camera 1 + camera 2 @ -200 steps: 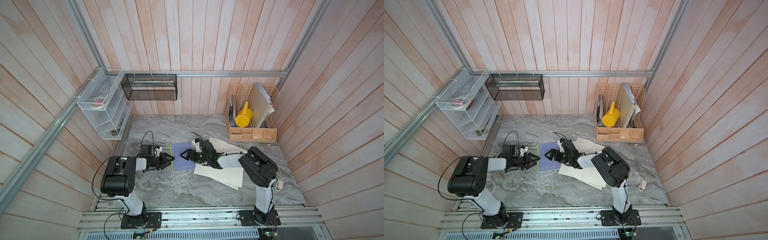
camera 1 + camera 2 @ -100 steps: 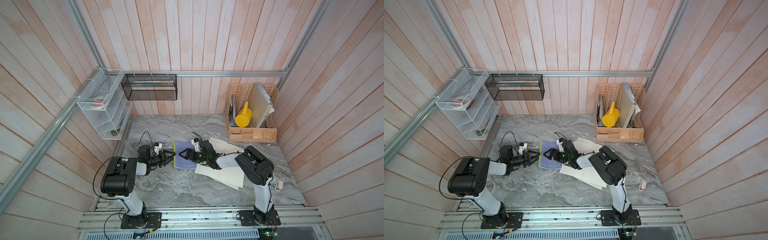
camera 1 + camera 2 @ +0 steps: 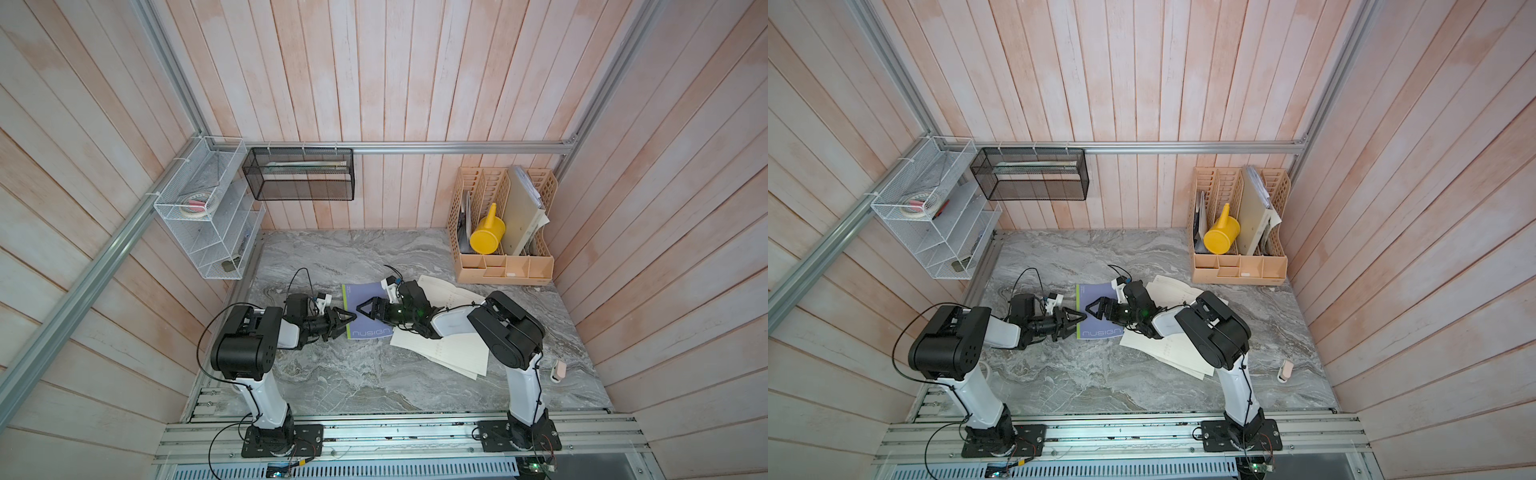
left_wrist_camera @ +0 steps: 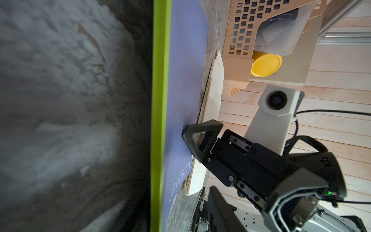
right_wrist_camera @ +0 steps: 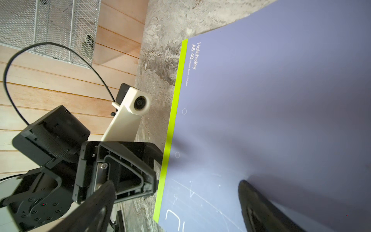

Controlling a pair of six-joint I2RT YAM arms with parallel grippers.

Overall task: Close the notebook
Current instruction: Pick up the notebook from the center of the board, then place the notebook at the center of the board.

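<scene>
The notebook (image 3: 361, 293) (image 3: 1092, 293) lies flat on the marble table with its purple-blue cover (image 5: 261, 100) up and a lime-green strip along its spine edge (image 4: 160, 80). My left gripper (image 3: 347, 325) (image 3: 1073, 324) sits low at that green edge, jaws a little apart, with the edge between them. My right gripper (image 3: 365, 311) (image 5: 174, 186) reaches over the cover from the opposite side and is open. One of its fingertips (image 4: 187, 134) rests on the cover.
Loose cream paper sheets (image 3: 449, 345) lie under and beside the notebook's right side. A beige desk organizer (image 3: 503, 266) with a yellow watering can (image 3: 486, 235) stands at the back right. On the walls hang a white wire shelf (image 3: 203, 216) and a black mesh basket (image 3: 299, 174).
My left gripper has edged right toward the notebook's green edge and its jaws have narrowed a little. The right gripper and the notebook have hardly moved.
</scene>
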